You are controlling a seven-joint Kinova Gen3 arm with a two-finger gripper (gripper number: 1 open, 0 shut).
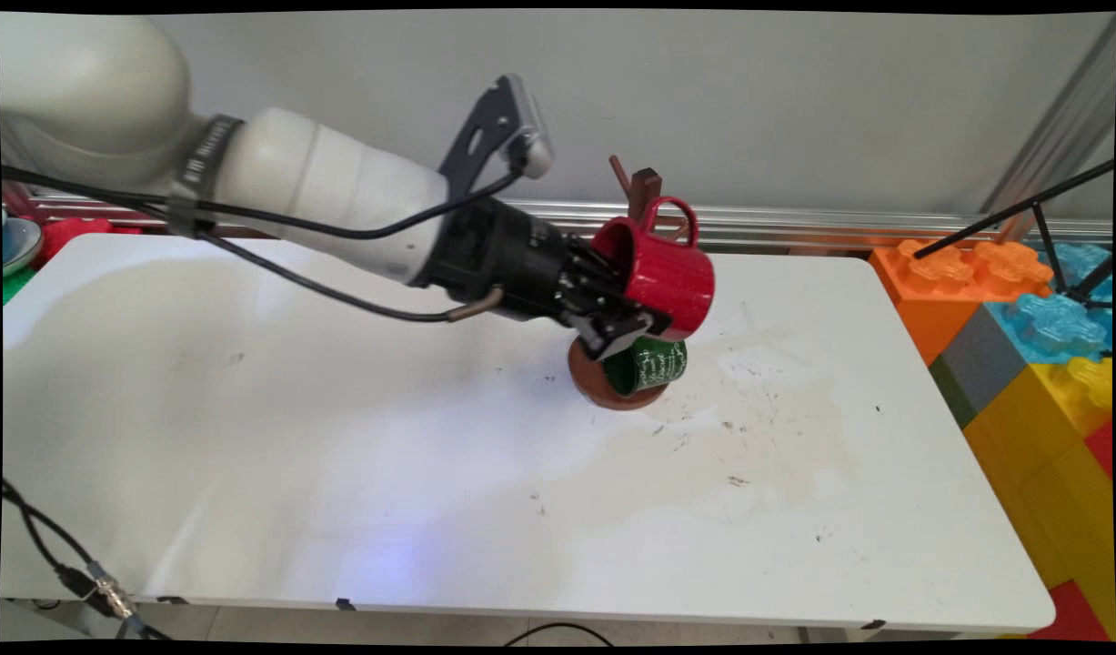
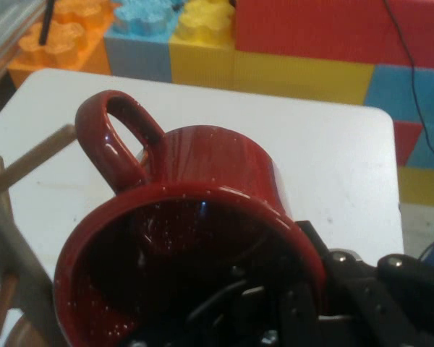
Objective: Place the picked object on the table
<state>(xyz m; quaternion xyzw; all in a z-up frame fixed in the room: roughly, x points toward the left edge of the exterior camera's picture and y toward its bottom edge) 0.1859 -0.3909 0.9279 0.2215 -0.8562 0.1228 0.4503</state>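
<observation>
Gripping red mug [image 1: 662,273] by its rim, end effector [image 1: 632,320] is clamped, w/ green mug [image 1: 653,366] just below, near side.

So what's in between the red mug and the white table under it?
A green mug hanging on a brown wooden mug stand sits below the red mug that the gripper holds, above the white table. The main view shows it.

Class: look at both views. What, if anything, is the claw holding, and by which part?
The claw holds the red mug by its rim wall, one finger inside the mouth.
</observation>
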